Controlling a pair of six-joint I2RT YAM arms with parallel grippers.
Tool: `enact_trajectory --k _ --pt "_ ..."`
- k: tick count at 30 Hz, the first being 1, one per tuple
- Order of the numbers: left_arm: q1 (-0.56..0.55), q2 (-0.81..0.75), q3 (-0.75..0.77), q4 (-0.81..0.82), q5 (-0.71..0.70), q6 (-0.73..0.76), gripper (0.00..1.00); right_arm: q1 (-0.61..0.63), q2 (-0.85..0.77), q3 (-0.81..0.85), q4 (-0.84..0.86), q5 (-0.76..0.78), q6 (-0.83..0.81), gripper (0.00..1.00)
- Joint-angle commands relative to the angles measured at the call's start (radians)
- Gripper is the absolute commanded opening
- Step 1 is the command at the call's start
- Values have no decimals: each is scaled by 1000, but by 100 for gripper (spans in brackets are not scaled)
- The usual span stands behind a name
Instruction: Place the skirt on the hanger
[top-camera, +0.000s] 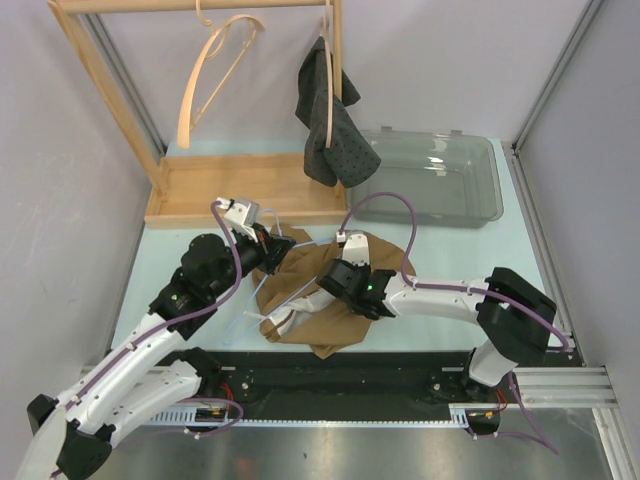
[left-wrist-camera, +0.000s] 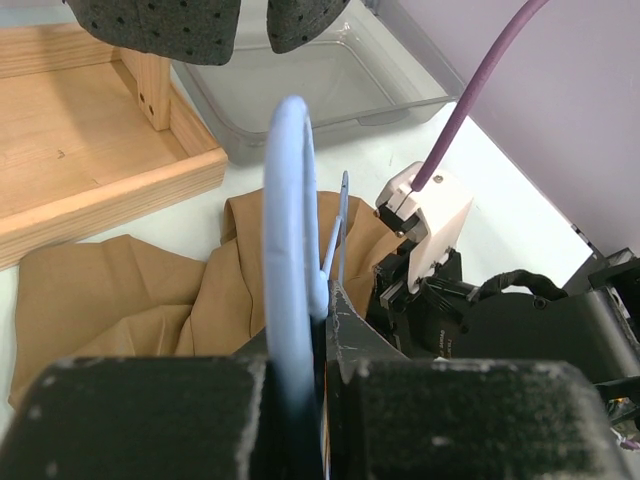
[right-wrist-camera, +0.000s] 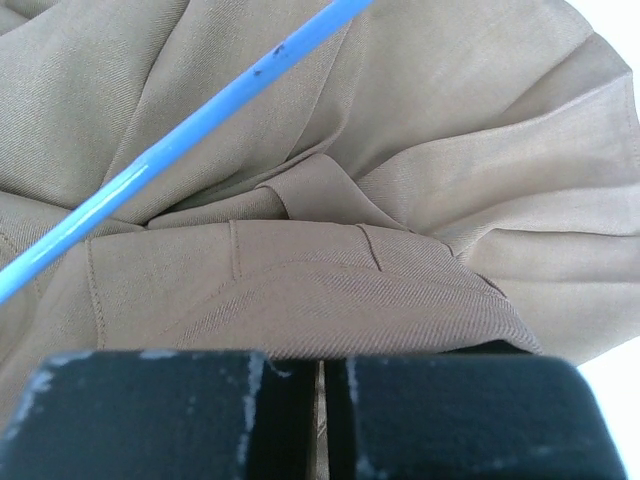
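Note:
A tan skirt (top-camera: 335, 300) lies crumpled on the table between the two arms. A light blue hanger (top-camera: 285, 288) lies over it, its hook (left-wrist-camera: 290, 230) pinched in my left gripper (top-camera: 272, 247), which is shut on it at the skirt's left edge. My right gripper (top-camera: 338, 283) is shut on the skirt's waistband (right-wrist-camera: 330, 300), in the middle of the cloth. The hanger's blue bar (right-wrist-camera: 190, 135) crosses the right wrist view above the waistband.
A wooden rack (top-camera: 200, 110) stands at the back left with a wooden hanger (top-camera: 215, 70) and a dark dotted garment (top-camera: 330, 120) hung on it. A clear plastic bin (top-camera: 440, 180) sits at the back right. The rack's base tray (left-wrist-camera: 90, 170) is close to the skirt.

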Motion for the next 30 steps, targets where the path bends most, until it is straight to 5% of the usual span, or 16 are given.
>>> enact_trajectory --k 1,21,30 --pt "-6 -18 28 2 -10 4 0 12 -30 34 -1 81 24 0" --pt "-6 -15 28 24 -1 14 0 6 -301 31 -200 43 66 0" --pt "-6 -44 5 76 174 58 0 -88 -375 17 -225 -14 67 0"
